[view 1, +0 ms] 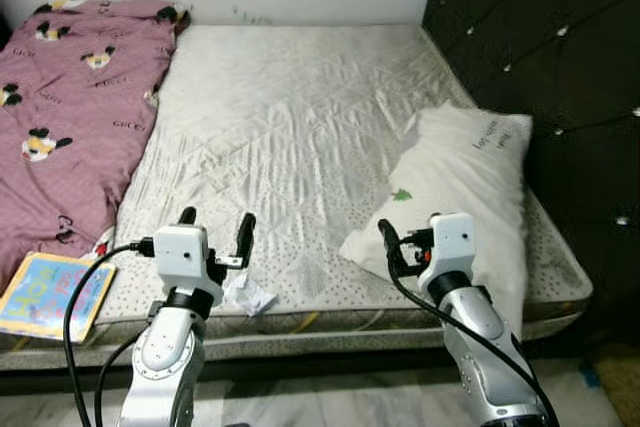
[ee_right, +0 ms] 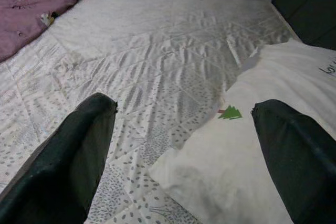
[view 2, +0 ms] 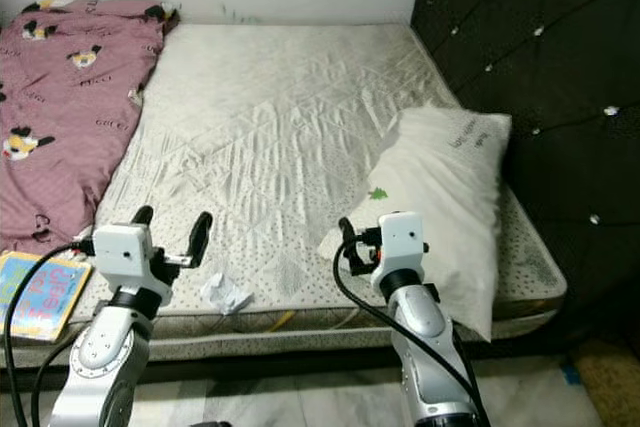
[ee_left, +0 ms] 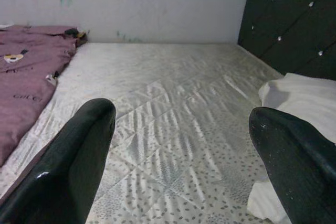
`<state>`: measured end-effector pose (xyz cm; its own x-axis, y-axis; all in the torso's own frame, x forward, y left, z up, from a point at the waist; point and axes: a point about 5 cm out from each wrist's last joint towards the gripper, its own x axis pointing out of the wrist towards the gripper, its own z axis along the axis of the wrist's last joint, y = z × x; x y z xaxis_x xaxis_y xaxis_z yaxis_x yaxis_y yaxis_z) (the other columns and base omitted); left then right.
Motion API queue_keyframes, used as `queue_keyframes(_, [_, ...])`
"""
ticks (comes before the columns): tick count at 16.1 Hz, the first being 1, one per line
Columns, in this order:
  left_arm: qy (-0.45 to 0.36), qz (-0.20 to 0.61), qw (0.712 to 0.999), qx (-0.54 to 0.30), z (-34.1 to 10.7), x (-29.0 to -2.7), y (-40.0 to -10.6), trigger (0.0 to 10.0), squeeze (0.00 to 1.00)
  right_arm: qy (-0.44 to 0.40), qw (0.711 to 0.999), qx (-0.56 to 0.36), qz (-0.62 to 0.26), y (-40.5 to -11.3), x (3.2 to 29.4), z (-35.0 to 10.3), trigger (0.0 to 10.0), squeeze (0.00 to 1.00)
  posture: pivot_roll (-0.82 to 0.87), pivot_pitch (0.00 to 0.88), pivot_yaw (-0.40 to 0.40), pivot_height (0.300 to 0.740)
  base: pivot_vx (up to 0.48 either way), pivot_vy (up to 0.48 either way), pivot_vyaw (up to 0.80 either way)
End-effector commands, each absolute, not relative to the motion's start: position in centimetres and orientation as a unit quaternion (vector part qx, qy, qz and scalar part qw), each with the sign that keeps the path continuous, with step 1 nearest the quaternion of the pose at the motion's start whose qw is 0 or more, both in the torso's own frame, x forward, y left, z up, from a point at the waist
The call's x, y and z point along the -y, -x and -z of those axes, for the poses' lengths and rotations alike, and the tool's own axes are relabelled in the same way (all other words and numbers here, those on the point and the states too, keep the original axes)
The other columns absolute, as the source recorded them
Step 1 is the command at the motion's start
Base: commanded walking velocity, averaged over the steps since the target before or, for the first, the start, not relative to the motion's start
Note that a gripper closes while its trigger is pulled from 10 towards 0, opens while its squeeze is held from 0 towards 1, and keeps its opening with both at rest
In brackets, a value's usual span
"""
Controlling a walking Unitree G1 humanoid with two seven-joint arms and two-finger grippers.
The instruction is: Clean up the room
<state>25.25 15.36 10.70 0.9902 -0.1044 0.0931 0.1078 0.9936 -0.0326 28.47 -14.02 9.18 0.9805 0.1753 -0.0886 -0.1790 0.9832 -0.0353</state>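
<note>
The bed (view 1: pixel 300 127) takes up most of the scene, its quilted mattress bare across the middle and set against a dark padded headboard (view 1: pixel 540 57) on the robot's right. That open stretch suggests the bedding has been pushed aside rather than made up.

A mauve blanket (view 1: pixel 70 107) with cartoon prints lies bunched along the left side of the mattress, crumpled and unfolded, its lower end trailing toward the near edge. Judgement: it needs spreading or folding.

A white pillow (view 1: pixel 465 187) rests on the right side near the headboard, lying lengthwise and slightly askew, its near corner reaching the mattress edge. It bears a small green tree mark.

A colourful picture book (view 1: pixel 50 292) sits at the near left corner, touching the blanket's trailing end and partly overhanging the mattress edge, a position from which it could slip off.

A crumpled scrap of white paper (view 1: pixel 247 294) lies on the near edge, just beside the left arm. It looks like litter and is the nearest item for removal.

The left end effector (view 1: pixel 216 229) hovers above the near edge, fingers spread and holding nothing. The right end effector (view 1: pixel 392 245) is raised just before the pillow's near corner, fingers likewise spread and empty. Both appear poised ahead of a first pick.
</note>
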Motion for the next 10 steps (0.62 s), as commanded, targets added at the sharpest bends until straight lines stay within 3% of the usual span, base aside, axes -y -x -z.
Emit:
queue_keyframes(1, [0.015,0.058,0.997,0.046,-10.72,-15.39,-25.34,10.0,0.00,0.043,0.995,-0.034,-0.080,-28.63,14.06,-9.52,10.0,0.00,0.03,0.093,-0.009,0.740,0.311,0.000,0.00])
queue_keyframes(6, [0.015,0.058,0.997,0.047,-10.67,-15.34,-25.46,10.0,0.00,0.029,0.996,-0.041,-0.080,-28.93,13.90,-9.61,10.0,0.00,0.03,0.090,-0.008,0.740,0.315,0.000,0.00])
queue_keyframes(10, [0.012,0.041,0.998,0.043,-10.58,-15.54,-25.59,10.0,0.00,0.075,0.993,-0.051,-0.071,-28.89,14.22,-8.91,10.0,0.00,0.03,0.088,-0.009,0.740,0.000,0.000,0.00])
